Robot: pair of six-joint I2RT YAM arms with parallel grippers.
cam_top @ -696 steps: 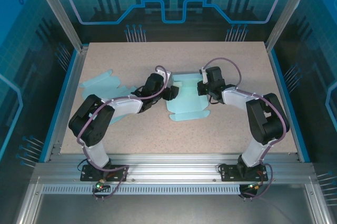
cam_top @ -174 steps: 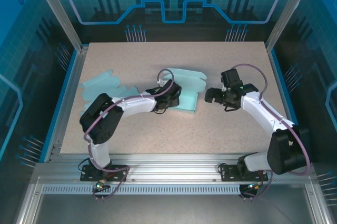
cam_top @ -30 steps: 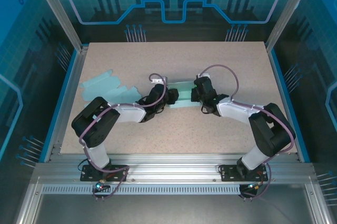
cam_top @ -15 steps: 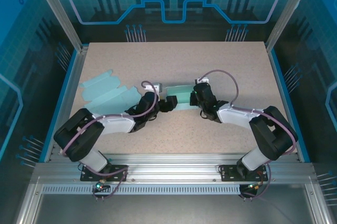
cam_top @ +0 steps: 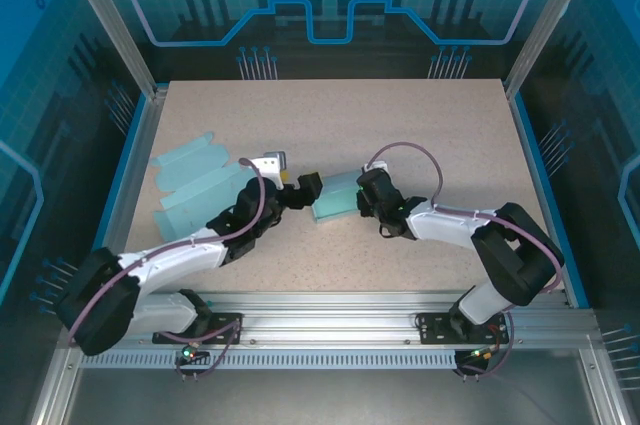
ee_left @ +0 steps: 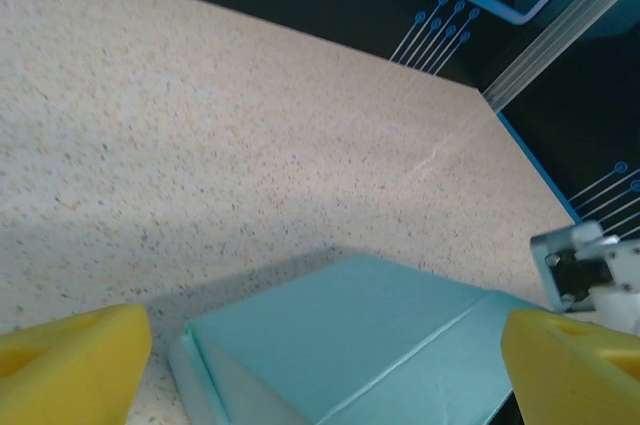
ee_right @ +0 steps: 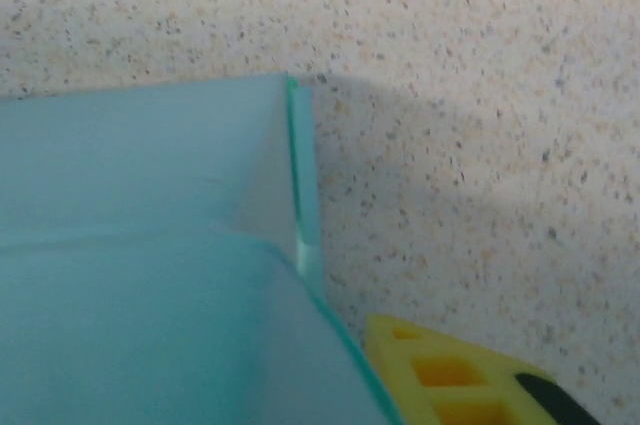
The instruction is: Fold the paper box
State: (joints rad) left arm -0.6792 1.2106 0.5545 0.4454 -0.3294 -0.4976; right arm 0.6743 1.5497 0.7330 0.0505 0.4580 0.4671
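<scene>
Your left pincer (cam_top: 304, 189) has let go, jaws wide, backed off folded pale-teal paper box (cam_top: 334, 203) lying mid-bench (cam_top: 450, 125). Right pincer (cam_top: 364, 198) at box's other end, grip cannot tell. Fold likely near finished.

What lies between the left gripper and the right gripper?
The folded light-blue paper box lies between the left gripper and the right gripper, in the top external view.

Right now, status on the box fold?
Left end effector open, beside paper box left end. Right end effector at its right end, grip unclear. Box folded compact, resting on table. Spare blanks far left, not in the way.
</scene>
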